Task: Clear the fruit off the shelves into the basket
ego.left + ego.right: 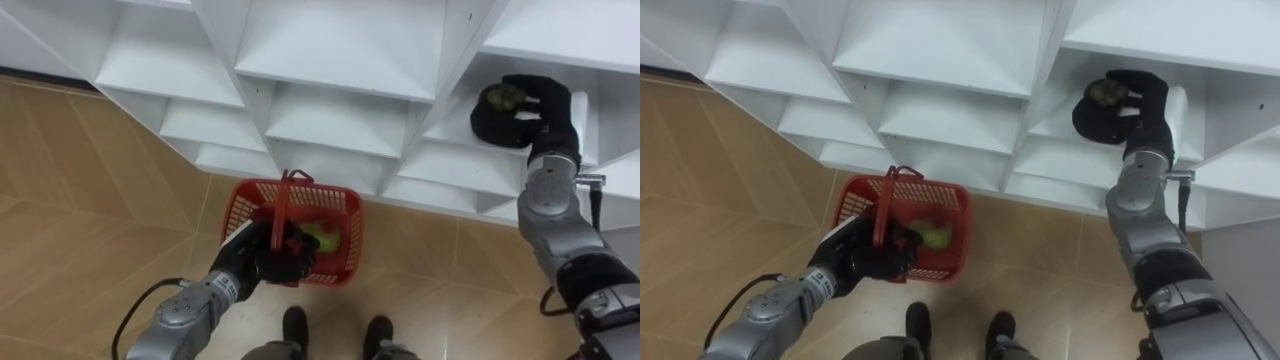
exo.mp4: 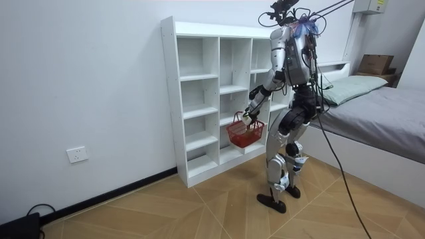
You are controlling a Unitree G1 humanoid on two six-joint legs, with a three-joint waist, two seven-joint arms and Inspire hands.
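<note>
My left hand [image 1: 262,256] is shut on the handle of a red plastic basket [image 1: 340,215], which hangs in front of the white shelf unit [image 1: 330,60] above the wooden floor. A yellow-green fruit [image 1: 325,238] lies inside the basket. My right hand [image 1: 520,115] reaches into a shelf compartment on the right, its dark fingers curled round a greenish-brown fruit [image 1: 503,96]. In the room view I stand upright facing the shelf unit [image 2: 199,99], the basket [image 2: 244,133] at hip height.
The shelf unit has several open white compartments. A bed [image 2: 378,113] with a grey cover stands at the room view's right, behind me. Wooden floor [image 1: 80,200] stretches to my left.
</note>
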